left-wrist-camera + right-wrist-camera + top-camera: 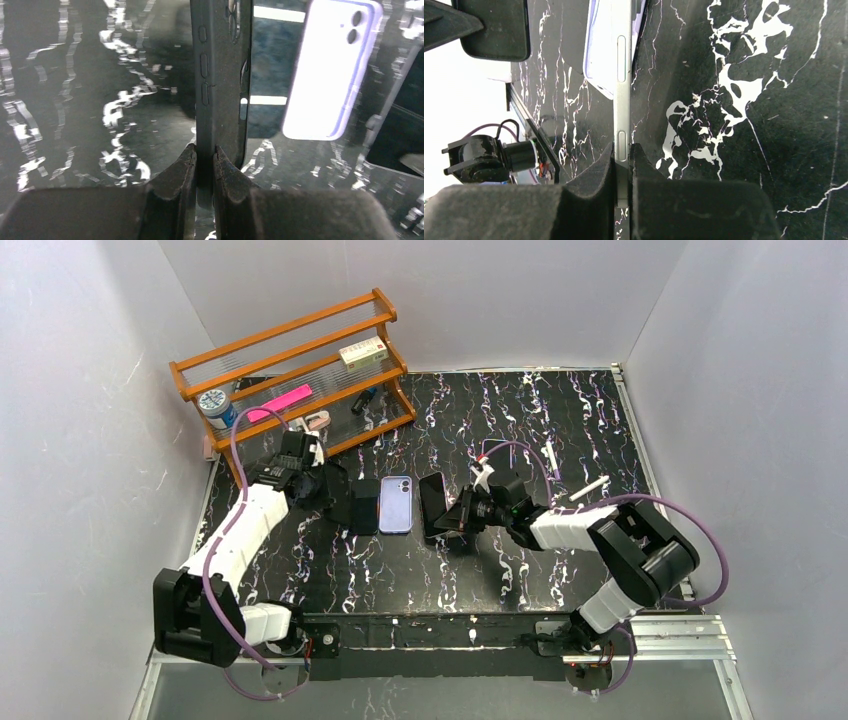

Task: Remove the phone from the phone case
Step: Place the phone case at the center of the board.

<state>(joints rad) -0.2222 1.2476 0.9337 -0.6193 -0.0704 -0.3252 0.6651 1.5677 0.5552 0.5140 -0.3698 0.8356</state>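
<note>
separation looks done: your left gripper (205,152) is pinched shut on the edge of the black phone case (220,75), apparently empty, though seen edge-on. to its right, your right gripper (623,150) clamps a slim phone (622,100). a lavender phone (395,505) lies flat between them. the far-left rack (280,332) holds small items.

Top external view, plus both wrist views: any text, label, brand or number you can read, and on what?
Nothing is legible.
Cream box on the wooden rack: print, too small to read.
Blue-lidded jar: lid markings blurred.
Lilac phone: no logo visible.
Black case in the left pincer, grey-edged phone in the right pincer: no markings, only buttons.
</note>
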